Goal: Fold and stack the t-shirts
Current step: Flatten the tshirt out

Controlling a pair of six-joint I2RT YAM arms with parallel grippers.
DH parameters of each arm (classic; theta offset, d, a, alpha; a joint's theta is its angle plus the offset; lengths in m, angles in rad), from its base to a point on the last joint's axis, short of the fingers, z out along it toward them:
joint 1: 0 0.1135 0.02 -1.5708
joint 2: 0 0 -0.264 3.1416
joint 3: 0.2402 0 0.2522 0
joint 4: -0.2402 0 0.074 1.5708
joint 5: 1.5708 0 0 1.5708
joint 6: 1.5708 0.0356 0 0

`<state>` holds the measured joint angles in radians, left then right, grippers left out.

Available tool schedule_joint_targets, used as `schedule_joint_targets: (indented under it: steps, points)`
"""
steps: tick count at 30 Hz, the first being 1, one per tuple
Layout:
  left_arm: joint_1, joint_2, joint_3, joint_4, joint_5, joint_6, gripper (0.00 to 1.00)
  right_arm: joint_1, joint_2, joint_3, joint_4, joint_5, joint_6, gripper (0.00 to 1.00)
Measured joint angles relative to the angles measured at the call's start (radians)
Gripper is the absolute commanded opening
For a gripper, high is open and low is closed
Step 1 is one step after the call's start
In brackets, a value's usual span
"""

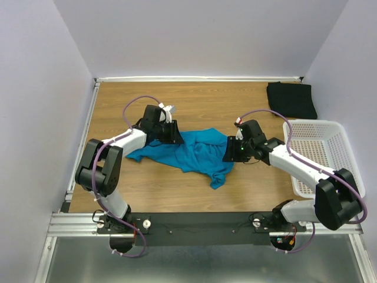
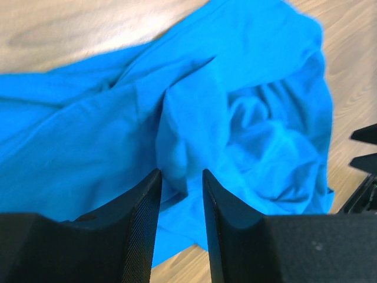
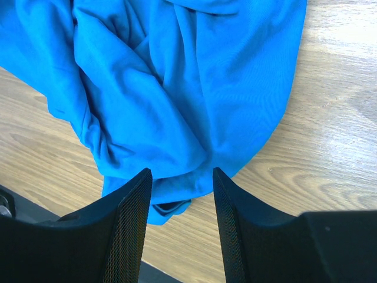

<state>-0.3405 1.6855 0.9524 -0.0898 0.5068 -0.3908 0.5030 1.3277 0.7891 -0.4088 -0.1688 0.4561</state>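
1. Top external view: the teal shirt (image 1: 197, 152) lies crumpled in the middle of the surface (image 1: 165, 191), between the two arms, with one end toward each arm
2. The left hand (image 1: 169, 133) sits over the shirt's middle. In the left wrist view a raised fold lies ahead of its open fingers (image 2: 144, 206), so it is not closed on the cloth
3. The right hand (image 1: 231, 150) is at the right end. Its fingers (image 3: 131, 212) bracket a bunched edge with creases running into the gap, but they are open above the cloth, not gripping it
4. Gripping the cloth would likely serve to draw the shirt out flat; it is rumpled, so no fold is made yet
5. The black shirt (image 1: 291, 99) lies folded at the far right corner, well apart, probably the base of the stack
6. The basket (image 1: 312, 122) stands by the right arm, just near of the black shirt
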Motion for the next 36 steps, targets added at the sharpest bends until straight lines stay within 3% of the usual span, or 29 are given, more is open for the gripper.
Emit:
schedule_joint_targets:
  steps: [21, 30, 36]
  points:
    - [0.000, 0.045, -0.027, 0.067, 0.002, -0.056, 0.41, 0.000, 0.000, 0.000, 0.000, 0.000, 0.016, 0.53]
    - [-0.002, 0.048, -0.027, 0.066, -0.026, -0.061, 0.08, 0.000, 0.000, -0.003, 0.004, 0.000, 0.022, 0.53]
    - [-0.004, -0.021, -0.011, 0.004, -0.091, -0.045, 0.01, 0.000, 0.014, -0.015, 0.009, 0.014, 0.038, 0.57]
